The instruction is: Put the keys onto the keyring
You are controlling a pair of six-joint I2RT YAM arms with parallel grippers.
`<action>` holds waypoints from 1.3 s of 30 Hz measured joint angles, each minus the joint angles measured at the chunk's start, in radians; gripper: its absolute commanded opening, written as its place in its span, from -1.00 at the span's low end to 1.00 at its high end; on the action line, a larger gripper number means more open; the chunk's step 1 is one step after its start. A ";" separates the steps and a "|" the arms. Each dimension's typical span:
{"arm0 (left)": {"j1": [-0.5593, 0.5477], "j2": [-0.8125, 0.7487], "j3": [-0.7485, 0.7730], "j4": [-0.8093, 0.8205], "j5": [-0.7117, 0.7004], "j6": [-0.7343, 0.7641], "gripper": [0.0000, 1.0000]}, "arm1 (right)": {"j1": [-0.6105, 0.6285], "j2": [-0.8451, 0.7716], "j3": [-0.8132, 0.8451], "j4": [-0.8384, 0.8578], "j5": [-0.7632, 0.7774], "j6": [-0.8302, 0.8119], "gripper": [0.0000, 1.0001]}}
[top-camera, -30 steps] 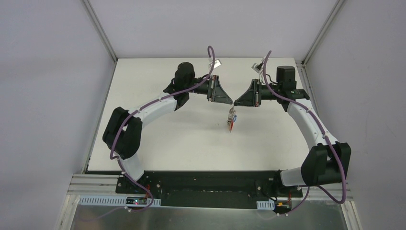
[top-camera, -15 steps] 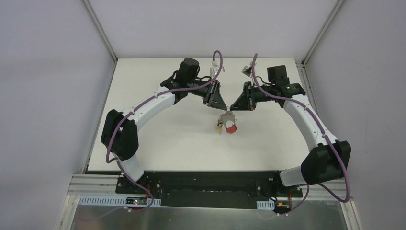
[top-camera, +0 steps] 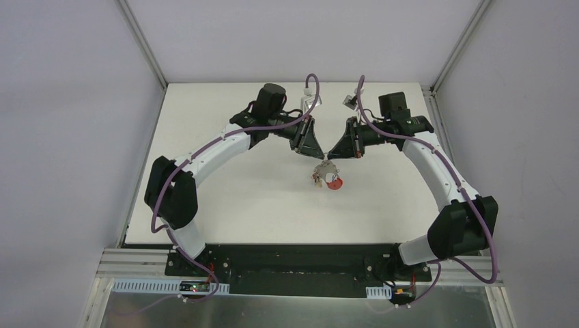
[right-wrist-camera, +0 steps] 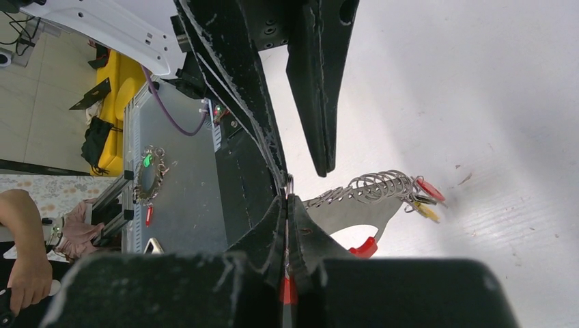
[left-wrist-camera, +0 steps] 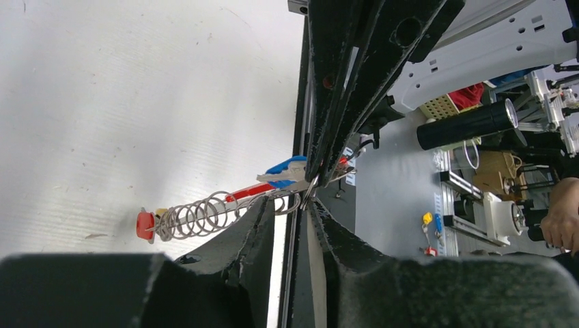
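Your right hand (top-camera: 330, 155) pinches the keyring (top-camera: 326, 172); your left hand (top-camera: 319, 155) is spread a little. It looks light and swingy, so grip the thin wire ring.

You see a white table (top-camera: 225, 198) mid-frame, grey walls (top-camera: 68, 137) on either side, and a metal sheet (top-camera: 300, 311) along the bottom edge.

From above, the keys (top-camera: 315, 180) under the keyring (top-camera: 328, 169) are too small to tell apart. In the left wrist view, the right gripper (left-wrist-camera: 316, 179) hides the end of the keyring it pinches. A person's hand (left-wrist-camera: 561, 213) is cut off at the edge.
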 measured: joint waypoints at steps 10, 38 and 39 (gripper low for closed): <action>-0.006 0.000 -0.005 0.093 0.024 -0.106 -1.00 | -0.008 0.000 -0.056 0.109 -0.037 0.063 -1.00; -0.032 0.071 0.253 -0.350 -0.054 0.106 -0.51 | -0.038 -0.048 -0.146 0.280 -0.125 0.212 -1.00; -0.023 0.064 0.218 -0.304 -0.051 0.066 -0.46 | -0.051 -0.048 -0.151 0.306 -0.124 0.237 -1.00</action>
